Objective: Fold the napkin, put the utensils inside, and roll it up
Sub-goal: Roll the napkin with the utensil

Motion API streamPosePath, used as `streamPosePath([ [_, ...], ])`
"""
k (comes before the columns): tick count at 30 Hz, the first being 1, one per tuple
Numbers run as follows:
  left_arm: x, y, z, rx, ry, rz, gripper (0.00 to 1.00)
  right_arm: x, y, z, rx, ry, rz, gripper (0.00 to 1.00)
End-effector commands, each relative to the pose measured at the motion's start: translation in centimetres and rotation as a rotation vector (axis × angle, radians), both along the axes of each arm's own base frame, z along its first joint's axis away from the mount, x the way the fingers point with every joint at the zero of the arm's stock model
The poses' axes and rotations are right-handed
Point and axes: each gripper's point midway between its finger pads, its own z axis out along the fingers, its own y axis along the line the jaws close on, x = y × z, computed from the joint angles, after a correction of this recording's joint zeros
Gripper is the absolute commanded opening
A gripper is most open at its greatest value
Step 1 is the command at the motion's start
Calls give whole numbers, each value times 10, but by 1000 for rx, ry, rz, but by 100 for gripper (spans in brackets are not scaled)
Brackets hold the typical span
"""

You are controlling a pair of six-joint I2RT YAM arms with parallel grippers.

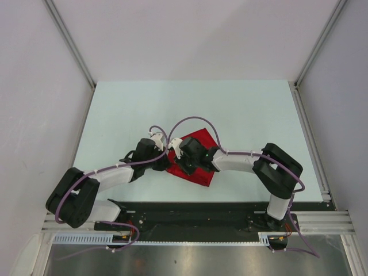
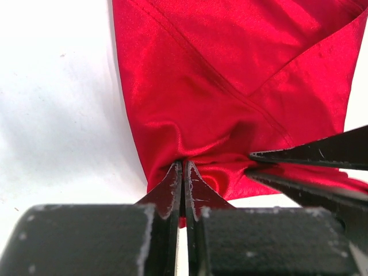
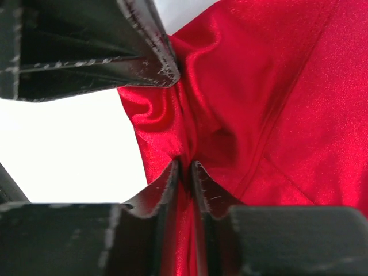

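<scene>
The red napkin (image 1: 198, 150) lies folded on the pale table (image 1: 241, 109), its near-left corner bunched. My left gripper (image 1: 165, 154) is shut on that bunched corner; in the left wrist view the cloth (image 2: 230, 86) gathers into the closed fingers (image 2: 169, 187). My right gripper (image 1: 179, 160) is shut on the same corner right beside it; the cloth (image 3: 287, 103) is pinched between its fingers (image 3: 167, 181). Each wrist view shows the other gripper's fingers touching the fold. The utensils are hidden or out of view.
Grey walls enclose the table on three sides. A metal rail (image 1: 310, 132) runs along the right edge. The black base bar (image 1: 190, 215) lies at the near edge. Purple cables (image 1: 195, 121) arch over both wrists.
</scene>
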Motion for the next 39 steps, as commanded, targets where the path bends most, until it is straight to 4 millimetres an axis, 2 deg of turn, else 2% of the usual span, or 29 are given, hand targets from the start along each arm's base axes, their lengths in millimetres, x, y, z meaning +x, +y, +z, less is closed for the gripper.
streamPosePath([
  [1,12,-6,23,-41,-64,-9,10,6,0,-4,-17,42,-18,16],
  [6,15,1,37,-48,-106,31,36,6,-7,-16,-33,107,-15,13],
  [7,15,3,38,-51,-108,44,46,5,-6,-17,-33,115,-10,13],
  [8,15,4,44,-62,-129,51,51,4,-6,-19,-36,124,-9,13],
  [10,14,8,45,-66,-141,70,59,3,-7,-25,-43,147,-5,13],
  [12,15,10,49,-74,-161,82,61,4,-7,-26,-47,158,-5,13],
  [18,8,17,38,-86,-145,91,66,6,-9,-33,-45,193,-6,13],
  [22,1,13,34,-139,-131,61,65,7,-12,-39,-50,219,-9,13],
  [29,5,5,29,-194,-111,34,60,5,-17,-46,-69,247,-14,12],
  [35,10,4,21,-190,-90,37,45,7,-20,-47,-64,267,-43,12],
  [38,11,4,18,-188,-87,38,33,7,-20,-47,-62,271,-43,12],
  [39,11,4,18,-188,-85,37,25,8,-20,-45,-57,271,-44,12],
])
